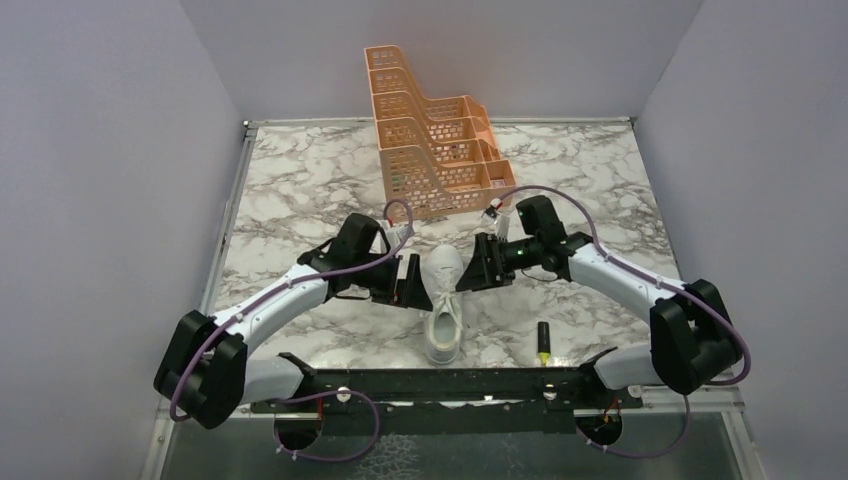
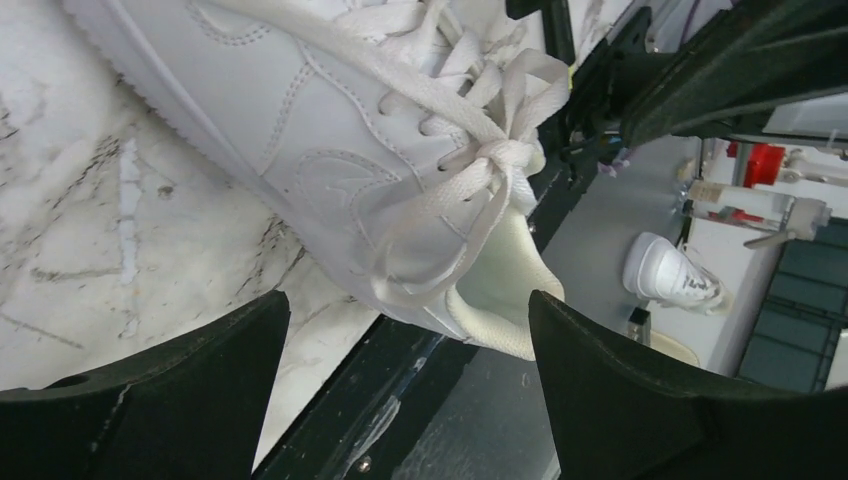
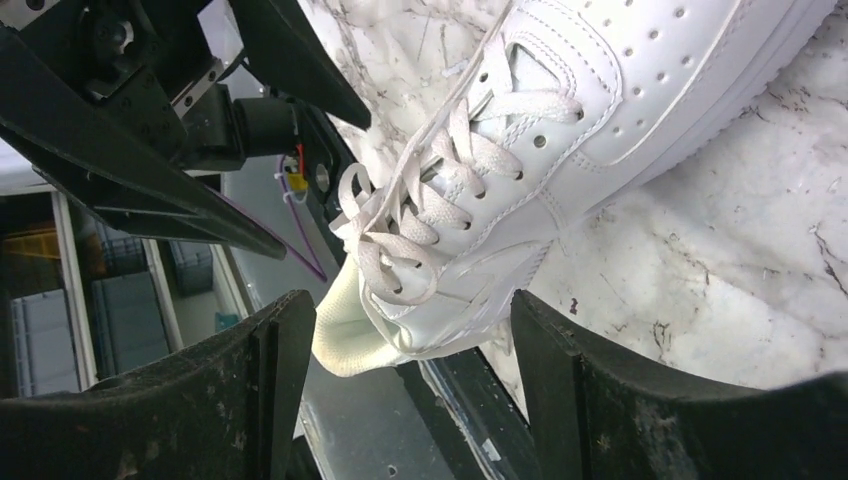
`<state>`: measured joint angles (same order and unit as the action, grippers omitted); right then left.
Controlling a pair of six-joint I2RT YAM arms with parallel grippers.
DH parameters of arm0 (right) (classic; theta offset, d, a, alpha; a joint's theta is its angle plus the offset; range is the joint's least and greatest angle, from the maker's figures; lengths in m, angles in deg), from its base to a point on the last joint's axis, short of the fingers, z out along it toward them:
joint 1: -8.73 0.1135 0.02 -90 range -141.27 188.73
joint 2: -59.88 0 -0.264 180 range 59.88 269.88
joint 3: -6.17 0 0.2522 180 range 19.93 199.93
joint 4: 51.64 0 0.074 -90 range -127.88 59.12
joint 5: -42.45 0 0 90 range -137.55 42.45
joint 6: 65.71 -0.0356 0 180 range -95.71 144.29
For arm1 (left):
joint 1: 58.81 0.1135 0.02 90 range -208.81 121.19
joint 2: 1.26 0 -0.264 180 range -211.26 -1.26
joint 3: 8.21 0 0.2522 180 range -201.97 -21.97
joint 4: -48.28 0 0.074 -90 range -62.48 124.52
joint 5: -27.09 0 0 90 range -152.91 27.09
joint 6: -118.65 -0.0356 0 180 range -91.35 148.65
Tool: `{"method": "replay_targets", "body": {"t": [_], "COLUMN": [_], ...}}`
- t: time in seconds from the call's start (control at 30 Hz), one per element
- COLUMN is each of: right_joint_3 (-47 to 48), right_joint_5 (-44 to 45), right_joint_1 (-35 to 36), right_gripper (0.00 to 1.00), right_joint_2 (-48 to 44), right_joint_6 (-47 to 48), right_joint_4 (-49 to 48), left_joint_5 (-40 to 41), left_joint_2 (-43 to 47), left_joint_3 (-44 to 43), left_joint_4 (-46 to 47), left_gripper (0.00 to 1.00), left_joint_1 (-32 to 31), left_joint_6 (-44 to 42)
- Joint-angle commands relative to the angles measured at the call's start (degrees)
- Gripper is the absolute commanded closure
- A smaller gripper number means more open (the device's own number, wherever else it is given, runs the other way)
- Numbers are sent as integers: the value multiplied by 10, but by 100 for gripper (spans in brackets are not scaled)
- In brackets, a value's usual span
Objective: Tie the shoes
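White low-top leather sneaker (image 1: 443, 318) lies at the centre of the top view on the grey-veined marble tabletop (image 1: 300, 190). Its long axis runs straight up and down the frame, with the toe toward the orange plastic tiered rack (image 1: 430, 150) above and the heel opening toward the black base rail (image 1: 440, 380) below. The left gripper (image 1: 410, 283) sits just beside the shoe on the left of the frame and the right gripper (image 1: 480, 268) just beside it on the right. The two flank the laced part and are about equally near. Both are spread wide with nothing between the fingers, as each wrist view shows. The flat white laces (image 2: 500, 155) gather at the top eyelets by the collar, where a knot with loose loops seems already formed; whether it is a full bow I cannot tell. Any further pull would likely go outward, across the shoe's axis, one arm to each side.
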<state>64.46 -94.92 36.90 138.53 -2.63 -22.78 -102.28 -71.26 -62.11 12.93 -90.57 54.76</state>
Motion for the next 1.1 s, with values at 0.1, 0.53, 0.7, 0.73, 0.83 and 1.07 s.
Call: {"method": "replay_targets", "body": {"t": [0.1,0.53,0.7,0.73,0.83,1.07], "right_joint_3": [20,31,35,36,40,44], "right_joint_5": [-95,-115,-120,-120,-124,-128], "right_joint_1": [-7,-7,-7,-7,-7,-7], "right_gripper": [35,60,66,69,74,78], "right_joint_2": [44,82,87,86,89,87], "right_joint_6": [54,45,44,43,38,38], "right_joint_4": [-23,-46,-45,-46,-46,-42], "left_joint_5": [-112,-121,-129,-128,-130,-114], "left_joint_2": [-35,-53,-64,-66,-69,-71], "left_joint_3": [9,15,14,14,15,7], "left_joint_4": [81,81,75,72,67,46], "left_gripper": [12,37,53,57,65,41], "left_joint_1": [-8,-15,-18,-18,-18,-18], "left_joint_6": [-1,1,-5,-6,-8,-18]}}
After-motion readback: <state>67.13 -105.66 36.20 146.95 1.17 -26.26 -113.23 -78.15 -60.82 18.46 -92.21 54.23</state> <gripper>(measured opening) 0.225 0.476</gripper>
